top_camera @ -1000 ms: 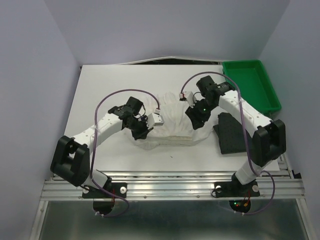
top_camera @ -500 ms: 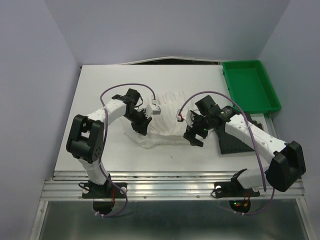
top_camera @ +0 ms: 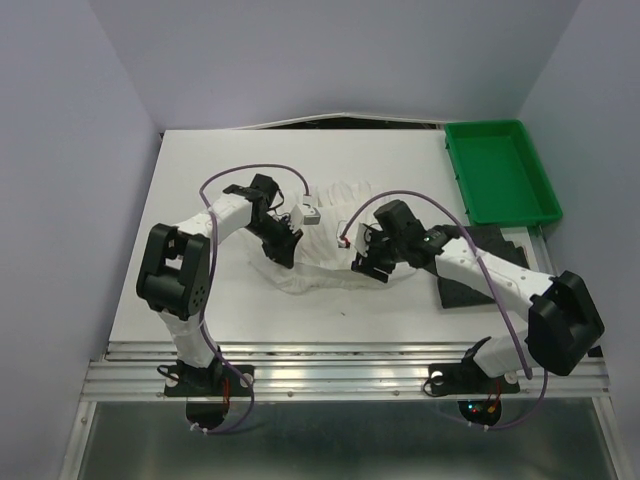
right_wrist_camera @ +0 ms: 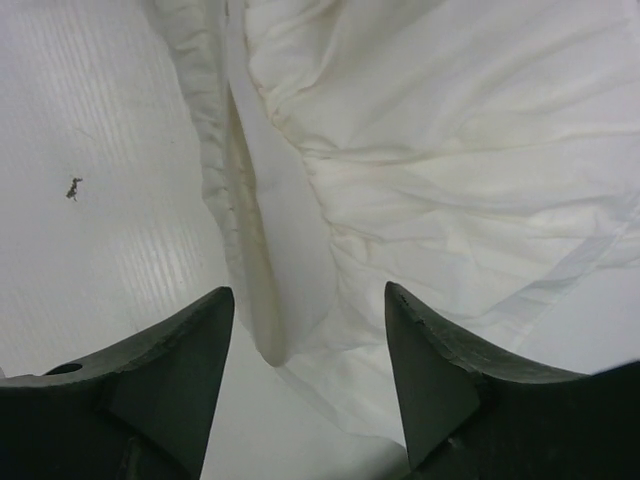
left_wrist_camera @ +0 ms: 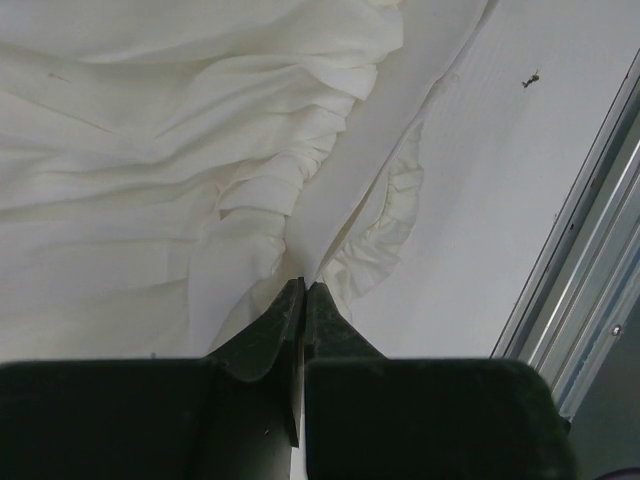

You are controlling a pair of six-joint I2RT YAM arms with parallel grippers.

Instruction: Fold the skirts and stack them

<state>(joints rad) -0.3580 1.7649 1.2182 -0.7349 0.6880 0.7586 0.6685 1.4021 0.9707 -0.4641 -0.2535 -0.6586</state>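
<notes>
White table between lavender walls fills the top view, with a green tray in the upper right.

The white skirt lies crumpled in the middle of the frame. The dark skirt lies to its right, partly under the right arm.

Your left gripper sits at the white skirt's left side. In the left wrist view its jaws are pinched together on a fold of the gathered edge, with cloth caught between them.

Your right gripper is at the skirt's lower edge, right of centre. In the right wrist view it stands apart, straddling a ruffled hem of the skirt, and nothing is gripped.

A second ago the right gripper was higher, at the skirt's right side; it has since come down and to the left. The left arm's elbow has swung from the lower left up toward the middle left, while its gripper has barely shifted and stays clamped. The skirt's lower right edge has drawn in.
</notes>
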